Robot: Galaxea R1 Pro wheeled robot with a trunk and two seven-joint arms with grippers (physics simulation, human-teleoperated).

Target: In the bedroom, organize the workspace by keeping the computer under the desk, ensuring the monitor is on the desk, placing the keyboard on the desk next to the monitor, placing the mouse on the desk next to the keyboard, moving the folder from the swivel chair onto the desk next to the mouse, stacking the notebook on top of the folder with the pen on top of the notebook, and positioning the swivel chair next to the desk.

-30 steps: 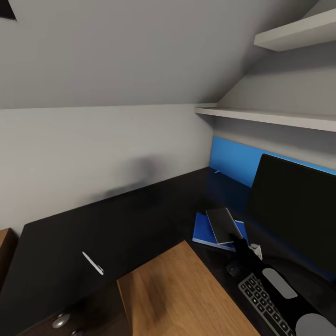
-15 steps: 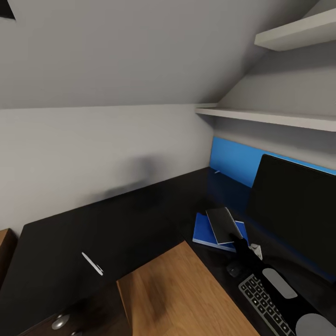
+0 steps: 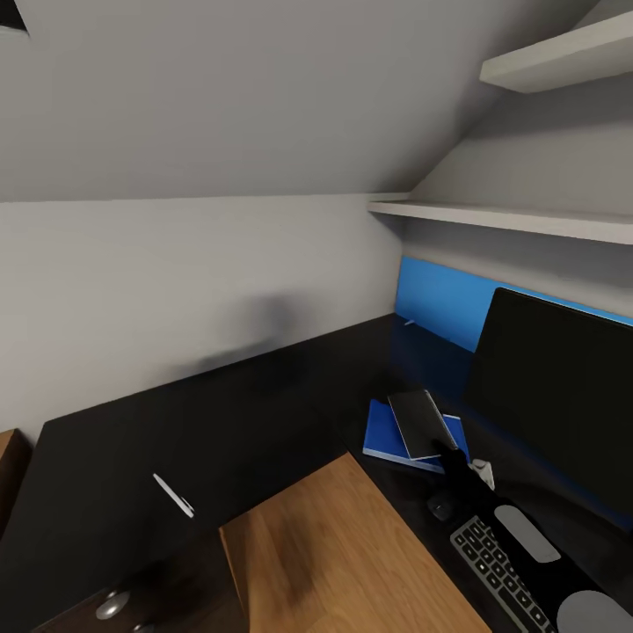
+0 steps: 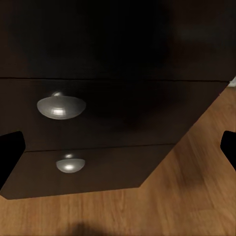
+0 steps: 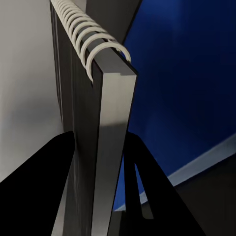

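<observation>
The right gripper [image 5: 101, 162] clamped its black fingers on the thin dark spiral-bound notebook [image 3: 422, 424], holding it just over the flat bright blue folder [image 3: 384, 432] that lay on the long black desk [image 3: 220, 413]. Beside them stood the wide black-fronted monitor [image 3: 554, 387], with the small dark oval mouse [image 3: 439, 507] and the slim dark grey keyboard [image 3: 497, 571] nearer the robot. The slim silvery pen [image 3: 173, 495] lay well apart on the desk's other wing. The left gripper [image 4: 118, 147], its fingers spread wide and holding nothing, faced the black drawer unit [image 4: 113, 49] with round silver knobs [image 4: 61, 105] above the light wood plank floor [image 4: 187, 196].
</observation>
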